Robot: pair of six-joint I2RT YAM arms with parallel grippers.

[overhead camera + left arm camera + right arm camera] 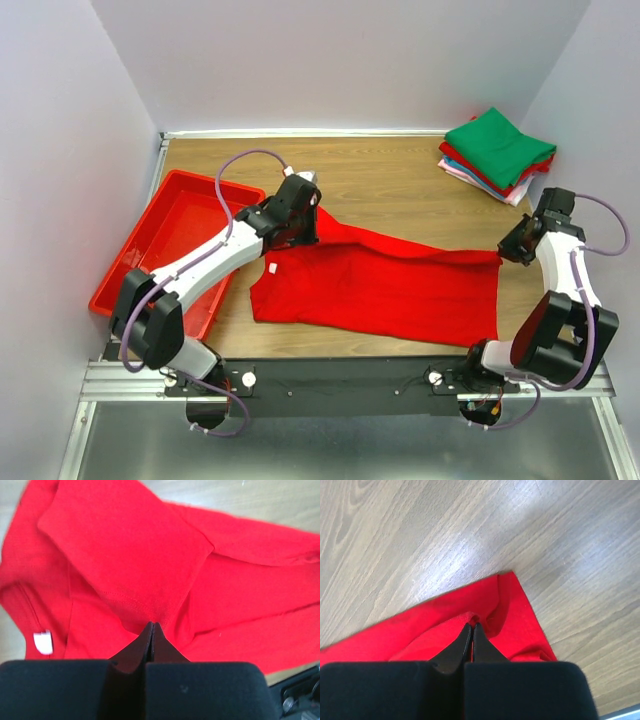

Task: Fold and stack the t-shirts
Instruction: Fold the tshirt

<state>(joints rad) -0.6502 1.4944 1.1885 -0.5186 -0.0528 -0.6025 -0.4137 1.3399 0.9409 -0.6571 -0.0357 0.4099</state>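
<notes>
Light falls soft and even from overhead in the top view: the walls are bright, and only faint shadows lie beneath my arms on the worktop (400,170). In my right wrist view a broad whitish glare washes out the wood grain. In my left wrist view the red t-shirt (130,555) looks heavily saturated, with soft creases and a blurred upper left corner. My left end effector (152,627) and right end effector (471,628) show as near-featureless black, slightly out of focus.

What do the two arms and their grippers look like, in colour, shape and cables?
The left arm and right arm have white links and black joints, each with a looping lavender cable. The left gripper and right gripper have black, tapered fingers.
</notes>
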